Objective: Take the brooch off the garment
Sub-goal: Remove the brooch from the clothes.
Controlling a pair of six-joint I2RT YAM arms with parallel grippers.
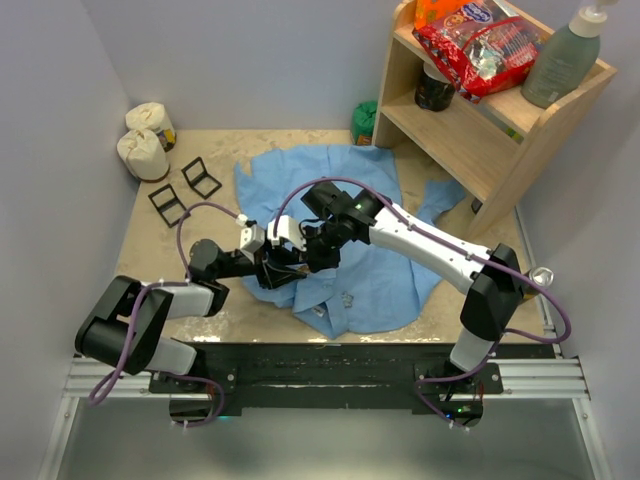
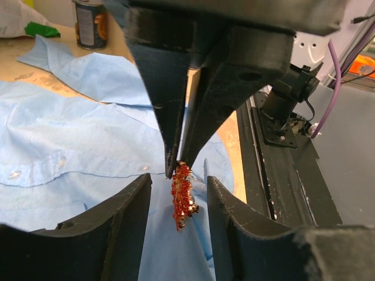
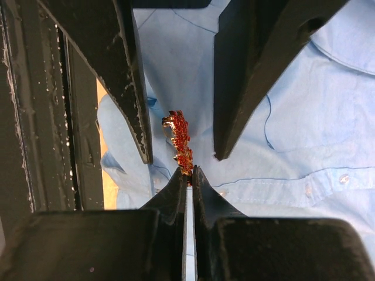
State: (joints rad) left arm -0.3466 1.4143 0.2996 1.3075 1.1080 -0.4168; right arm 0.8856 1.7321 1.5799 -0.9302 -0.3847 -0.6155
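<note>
— Whereabouts of the brooch [image 2: 183, 196]?
— Just below centre of the left wrist view: red, glittering, set against the light-blue garment [image 1: 385, 285].
— Held by what?
— By the right gripper [image 2: 177, 167], entering from the top of that frame, tips clamped tight on the brooch's upper end.
— And the left gripper [image 2: 179, 178]?
— At the bottom edge, fingers [image 2: 126, 216] parted, one on each side of the brooch with a sliver of gap either way. Gripping nothing.
— Same story from the right wrist?
— Mirrored: own tips pressed together at bottom centre, nipping the brooch's lower end, flanked from the top by the other arm's spread fingers.
— Free of the cloth?
— Yes; held up clear above it.
— Garment itself?
— Spread and rumpled across the middle of the table [image 1: 140, 240] in the top view, one edge running toward the wooden shelf [image 1: 455, 140] at upper right. Topped at its left-centre part by both grippers, tip to tip.
</note>
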